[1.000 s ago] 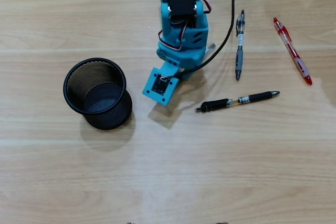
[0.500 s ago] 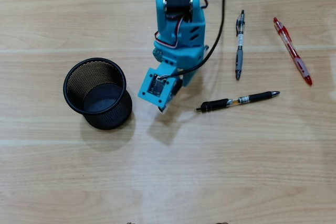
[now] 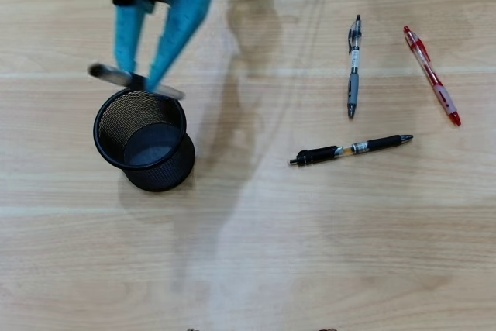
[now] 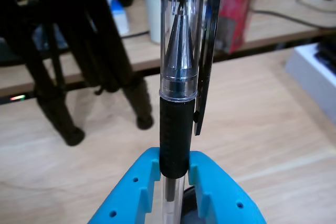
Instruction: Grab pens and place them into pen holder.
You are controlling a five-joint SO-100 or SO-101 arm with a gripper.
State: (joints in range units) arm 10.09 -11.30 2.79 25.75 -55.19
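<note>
In the overhead view the teal plastic fingers (image 3: 139, 81) reach down from the top left, narrowed to a slim wedge and pinching a clear pen (image 3: 133, 81) crosswise near its middle. The pen is blurred there; its ends stick out to the left and right of the fingertips. Directly below the fingers stands the pen holder (image 3: 144, 139), a round black wire-mesh cup with a solid rim, its top open; the pen's right end lies over the cup's upper rim in this view.

In the wrist view the fingers (image 4: 175, 174) clamp the clear pen (image 4: 181, 66) at its black ribbed grip, the transparent barrel, silver tip cone and black clip rising above them.

Well to the right of the fingers, 3 pens lie flat on the pale wood-grain counter (image 3: 256, 253): a black pen (image 3: 350, 148) nearly level and lowest, a grey-black pen (image 3: 353, 67) almost upright above it, and farthest right a red pen (image 3: 432, 75) slanting down to the right. None of the 3 touches another.
</note>
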